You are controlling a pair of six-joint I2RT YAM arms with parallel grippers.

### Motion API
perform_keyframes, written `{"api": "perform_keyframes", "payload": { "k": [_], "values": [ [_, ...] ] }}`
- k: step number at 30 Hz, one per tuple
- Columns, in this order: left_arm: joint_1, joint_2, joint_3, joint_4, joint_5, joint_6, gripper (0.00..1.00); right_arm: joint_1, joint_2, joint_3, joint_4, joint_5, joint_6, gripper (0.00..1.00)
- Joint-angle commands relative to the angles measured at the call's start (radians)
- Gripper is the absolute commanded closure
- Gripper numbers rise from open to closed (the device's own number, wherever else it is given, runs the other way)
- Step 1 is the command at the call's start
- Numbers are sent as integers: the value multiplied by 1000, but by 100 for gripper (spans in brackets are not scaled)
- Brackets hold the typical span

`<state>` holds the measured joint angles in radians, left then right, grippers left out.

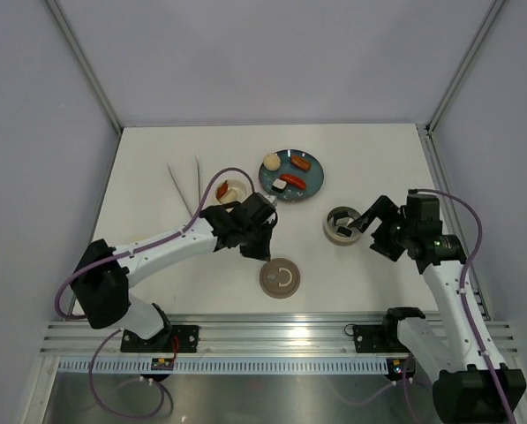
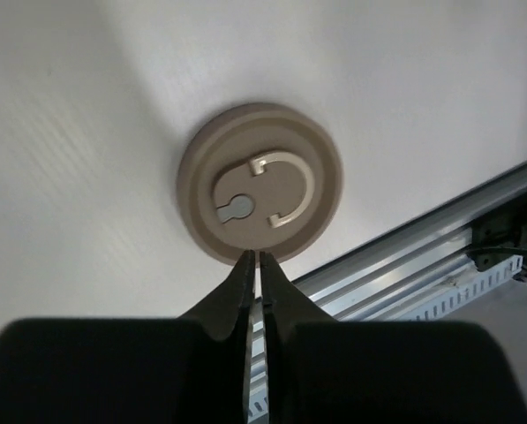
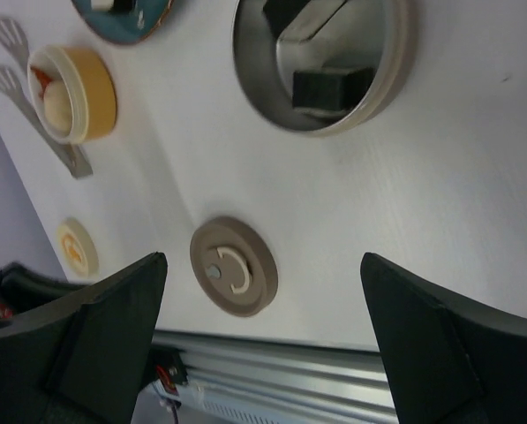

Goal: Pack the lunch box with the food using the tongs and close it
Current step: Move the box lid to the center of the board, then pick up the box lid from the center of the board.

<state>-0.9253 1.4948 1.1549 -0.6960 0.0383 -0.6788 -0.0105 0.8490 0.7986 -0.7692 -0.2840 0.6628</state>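
We find our left gripper (image 2: 252, 258) with its two fingers pressed together on nothing, their tips well above the round taupe lid with the metal bail handle (image 2: 259, 181), not touching it. Our right gripper (image 1: 362, 221) stands with its fingers wide apart and empty, and the round steel lunch box (image 3: 395, 79) sits open just ahead of it, with two dark blocks showing inside that we cannot identify. The slim silver metal tongs (image 1: 179, 187) lie flat on the table, untouched, beyond the left gripper and off to its left, with the small yellow tub (image 3: 100, 97) between them and the gripper. The food waits on the teal plate (image 1: 314, 187), farther from the left gripper than the tub and to the tongs' right: a round cream bun (image 1: 271, 162), two red-orange sausages (image 1: 300, 162) and a white-and-black sushi bit (image 1: 282, 186). We judge the tongs light, stiff along each arm yet springy at the joint, and smooth enough to skate on the tabletop. Lying so low, they give little to get under, so we would take them across both arms, somewhere around mid-length, where a squeeze closes the tips. The bun looks soft and apt to roll, the sausages slick, so we would pinch gently.
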Motion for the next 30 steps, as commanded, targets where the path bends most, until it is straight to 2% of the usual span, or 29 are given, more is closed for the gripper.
{"api": "perform_keyframes", "payload": {
  "k": [1, 6, 7, 11, 17, 23, 30],
  "values": [
    [46, -44, -115, 102, 112, -34, 100, 168, -1, -59, 71, 55, 129, 0],
    [60, -16, -187, 211, 196, -65, 100, 415, 70, -118, 228, 54, 250, 3],
    [60, 8, -187, 233, 202, -70, 100, 504, 118, -108, 241, 74, 271, 4],
    [59, 47, -195, 260, 203, -93, 100, 677, 245, -70, 321, 123, 302, 9],
    [63, 74, -234, 296, 196, -113, 100, 728, 380, -87, 478, 71, 353, 23],
    [75, 108, -285, 357, 216, -126, 100, 744, 452, -79, 521, 62, 368, 30],
    [89, 133, -343, 423, 238, -160, 100, 761, 490, -110, 541, 72, 389, 44]
  ]
}}
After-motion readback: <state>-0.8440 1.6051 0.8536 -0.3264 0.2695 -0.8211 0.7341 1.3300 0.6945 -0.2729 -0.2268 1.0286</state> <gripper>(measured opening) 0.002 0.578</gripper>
